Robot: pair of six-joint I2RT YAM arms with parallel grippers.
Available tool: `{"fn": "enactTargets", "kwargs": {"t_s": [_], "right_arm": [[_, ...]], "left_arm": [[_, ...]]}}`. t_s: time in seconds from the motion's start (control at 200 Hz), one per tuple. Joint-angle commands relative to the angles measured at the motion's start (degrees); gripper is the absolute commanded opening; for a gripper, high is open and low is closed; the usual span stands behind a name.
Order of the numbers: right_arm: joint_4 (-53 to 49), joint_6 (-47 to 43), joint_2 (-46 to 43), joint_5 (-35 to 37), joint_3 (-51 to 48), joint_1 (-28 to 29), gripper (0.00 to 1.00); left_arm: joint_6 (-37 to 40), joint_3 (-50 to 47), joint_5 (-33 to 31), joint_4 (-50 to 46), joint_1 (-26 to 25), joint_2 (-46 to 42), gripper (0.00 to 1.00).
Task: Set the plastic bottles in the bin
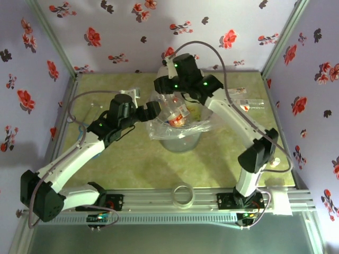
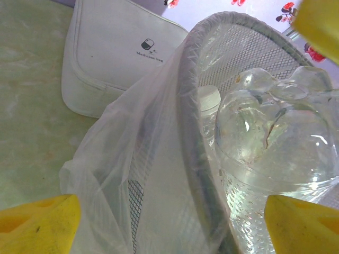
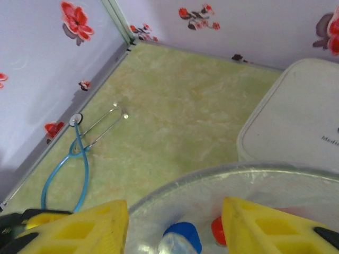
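The bin (image 1: 180,138), a clear round bucket lined with a crinkly bag, stands mid-table and holds several plastic bottles (image 1: 178,114). My left gripper (image 1: 153,110) is at its left rim. In the left wrist view the left gripper (image 2: 170,206) is open, its yellow fingers (image 2: 37,227) straddling the bin's rim (image 2: 189,132) and bag, with a clear bottle's base (image 2: 275,137) just inside. My right gripper (image 1: 170,98) hovers over the back rim. It (image 3: 175,206) is open and empty above a blue-capped bottle (image 3: 183,236) and a red cap (image 3: 216,231). Another bottle (image 1: 248,103) lies on the table at the right.
A white rounded flat box (image 2: 116,47) (image 3: 296,116) lies just behind the bin. A blue stethoscope (image 3: 79,148) lies by the left wall. A small clear ring (image 1: 183,196) sits at the near edge. Flowered walls close in the table.
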Motion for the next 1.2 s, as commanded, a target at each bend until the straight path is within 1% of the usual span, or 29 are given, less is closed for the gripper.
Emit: {"fn": "enactTargets", "kwargs": {"t_s": [0.0, 0.08, 0.09, 0.11, 0.215, 0.36, 0.5, 0.58, 0.685, 0.715, 0.76, 0.88, 0.965, 1.025, 1.105, 1.195], "right_arm": [[-3.26, -0.96, 0.79, 1.94, 1.12, 0.26, 0.46], [1.05, 1.23, -2.19, 1.87, -6.06, 0.33, 0.43], [1.77, 1.61, -2.63, 1.77, -7.08, 0.33, 0.40], [3.14, 2.32, -3.53, 1.44, -8.91, 0.33, 0.39], [6.58, 4.35, -6.75, 1.57, -14.32, 0.33, 0.38], [6.63, 5.05, -8.42, 1.65, -15.09, 0.30, 0.37], [3.18, 3.41, -8.93, 3.00, -11.25, 0.24, 0.38], [0.06, 1.64, -9.39, 5.41, -8.30, 0.18, 0.43], [-4.77, -1.12, -9.79, 9.34, -4.08, -0.23, 0.62], [-5.66, -1.89, -10.21, 10.47, -3.39, -0.56, 0.65], [-6.48, -2.56, -11.19, 12.24, -2.95, -1.27, 0.68], [-5.72, -2.20, -16.19, 14.25, -6.45, -6.29, 0.69], [-5.65, -0.68, -19.69, 16.46, -11.70, -11.81, 0.70], [-5.12, 0.86, -21.90, 18.74, -16.89, -15.41, 0.72], [-2.19, 4.70, -24.41, 19.00, -24.80, -20.43, 0.76], [1.11, 13.09, -25.39, 17.25, -31.73, -25.81, 0.78]], "left_arm": [[0.82, -0.67, 0.13, -0.69, 0.41, -0.33, 0.90], [0.62, -1.20, -1.23, -0.79, 0.41, -2.37, 0.90], [0.56, -1.34, -1.39, -0.70, 0.41, -2.71, 0.90], [0.58, -1.76, -1.66, -0.15, 0.41, -3.44, 0.90], [0.83, -2.40, -3.14, 1.07, 0.75, -5.59, 0.89], [0.86, -1.59, -3.04, 0.50, 0.98, -4.89, 0.89], [0.55, -1.68, -2.71, 0.79, 1.03, -4.63, 0.89], [0.48, -1.85, -2.62, 0.83, 1.03, -4.87, 0.89], [0.62, -1.90, -2.62, 0.53, 1.03, -5.36, 0.89], [0.62, -2.00, -2.60, 0.48, 1.03, -5.48, 0.89], [0.65, -2.02, -2.62, 0.24, 1.03, -5.79, 0.89], [0.76, -2.46, -2.77, -0.30, 1.01, -6.59, 0.89], [0.58, -2.86, -2.78, -0.21, 0.98, -6.97, 0.89], [0.26, -3.20, -2.79, 0.14, 1.03, -7.02, 0.89], [-0.09, -3.67, -2.78, 1.02, 1.03, -6.92, 0.89], [-0.31, -3.92, -2.71, 1.50, 1.03, -6.59, 0.89]]}}
